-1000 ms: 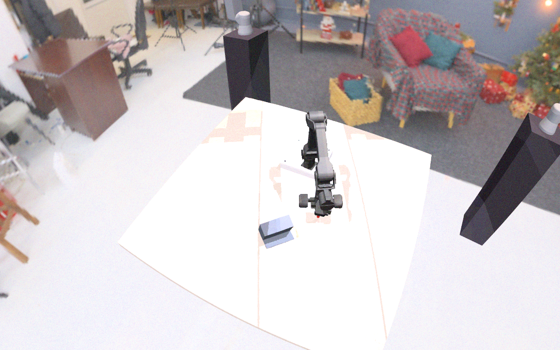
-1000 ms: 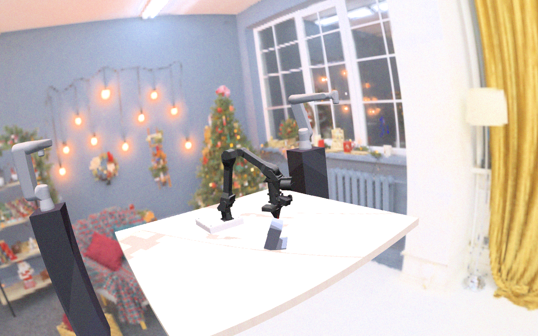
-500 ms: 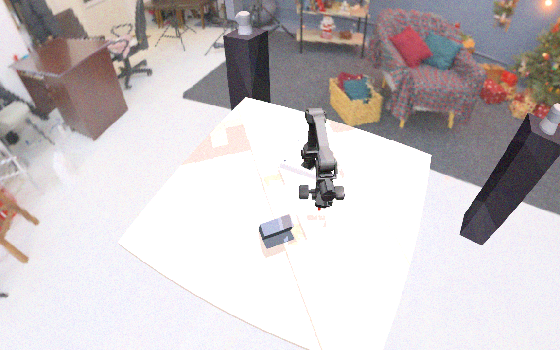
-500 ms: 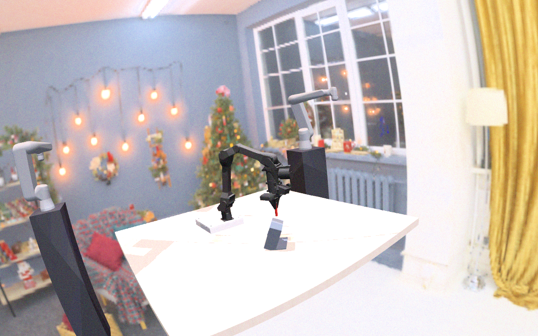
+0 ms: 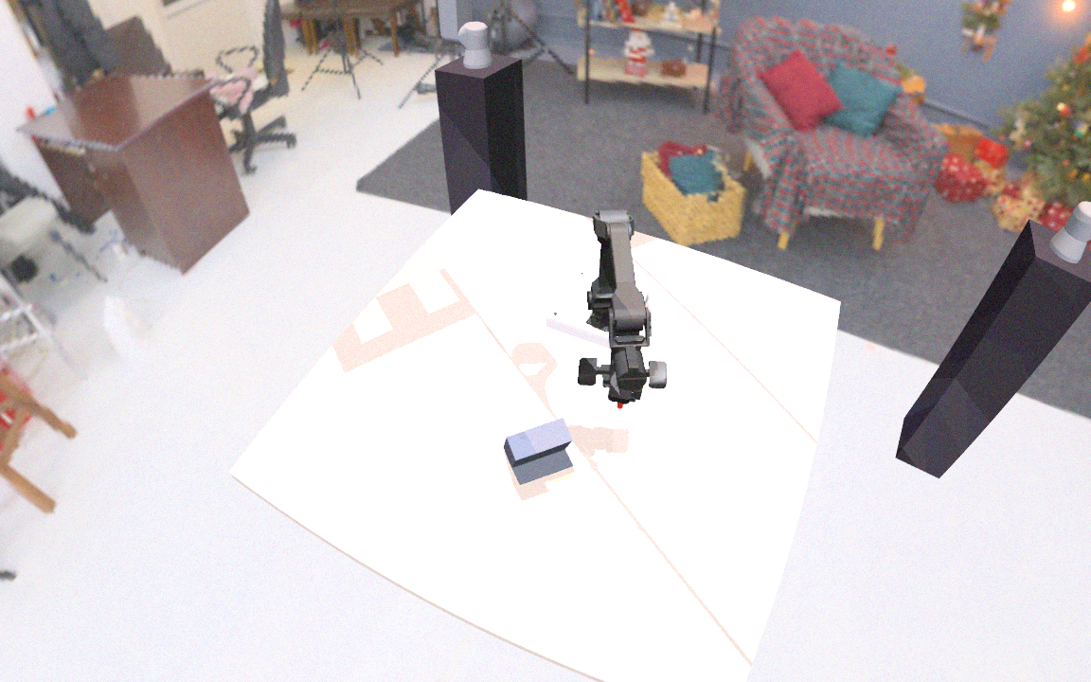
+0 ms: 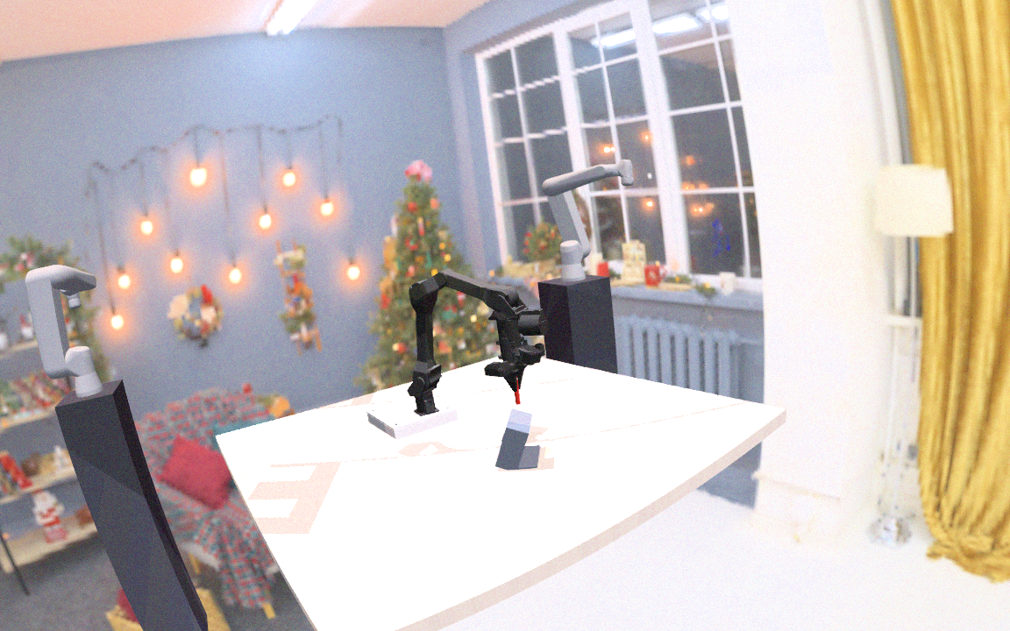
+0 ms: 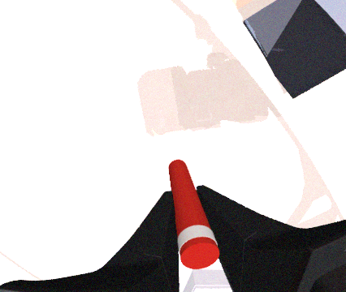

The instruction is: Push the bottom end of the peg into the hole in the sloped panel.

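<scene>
Red peg (image 5: 619, 405) (image 6: 517, 390) (image 7: 187, 199), just one, in one hand (image 5: 624, 400) (image 6: 517, 386) (image 7: 184, 195).

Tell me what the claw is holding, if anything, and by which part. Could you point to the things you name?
The claw (image 5: 622, 400) (image 6: 517, 386) (image 7: 184, 195) holds the red peg (image 5: 619, 405) (image 6: 517, 392) (image 7: 188, 203) by its sides, below the white band near its top end.

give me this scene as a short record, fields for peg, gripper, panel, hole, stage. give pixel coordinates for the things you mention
peg: red (image 5: 619, 405) (image 6: 517, 390) (image 7: 186, 199), round, pale band near its top end
gripper: black (image 5: 621, 397) (image 6: 516, 384) (image 7: 185, 192), shut on the peg
panel: blue-grey, sloped (image 5: 537, 439) (image 6: 512, 443) (image 7: 315, 49), apart from the peg
hole: cannot be made out in any view
stage: peg gripped, not inserted
</scene>
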`<state>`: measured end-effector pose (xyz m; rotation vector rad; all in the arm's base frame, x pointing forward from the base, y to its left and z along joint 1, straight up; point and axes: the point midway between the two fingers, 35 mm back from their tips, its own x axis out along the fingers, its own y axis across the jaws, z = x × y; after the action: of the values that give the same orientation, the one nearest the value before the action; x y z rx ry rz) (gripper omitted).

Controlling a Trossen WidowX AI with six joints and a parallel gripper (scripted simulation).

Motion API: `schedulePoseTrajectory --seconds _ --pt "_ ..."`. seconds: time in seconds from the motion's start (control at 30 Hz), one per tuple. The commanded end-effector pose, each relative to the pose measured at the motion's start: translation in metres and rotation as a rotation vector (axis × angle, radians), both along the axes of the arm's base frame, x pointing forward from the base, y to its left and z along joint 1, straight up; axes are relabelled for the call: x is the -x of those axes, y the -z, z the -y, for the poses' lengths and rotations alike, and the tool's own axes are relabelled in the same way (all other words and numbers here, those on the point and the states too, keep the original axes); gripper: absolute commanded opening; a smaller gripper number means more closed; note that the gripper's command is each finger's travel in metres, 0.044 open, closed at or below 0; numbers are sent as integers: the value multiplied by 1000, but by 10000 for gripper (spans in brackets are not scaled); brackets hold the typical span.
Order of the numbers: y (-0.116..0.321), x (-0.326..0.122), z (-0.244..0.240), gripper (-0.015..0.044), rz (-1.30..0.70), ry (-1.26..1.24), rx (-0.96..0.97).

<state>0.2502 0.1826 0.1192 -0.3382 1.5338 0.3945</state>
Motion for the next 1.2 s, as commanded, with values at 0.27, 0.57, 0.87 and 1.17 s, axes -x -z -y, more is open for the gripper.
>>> schedulePoseTrajectory --seconds 0.27,0.57,0.87,1.17 --pt "5 -7 8 0 -37 99 -44" --pt "8 -11 15 0 -65 168 -75" --pt "12 -16 21 0 -91 238 -106" --pt "15 -20 28 0 -118 307 -138"
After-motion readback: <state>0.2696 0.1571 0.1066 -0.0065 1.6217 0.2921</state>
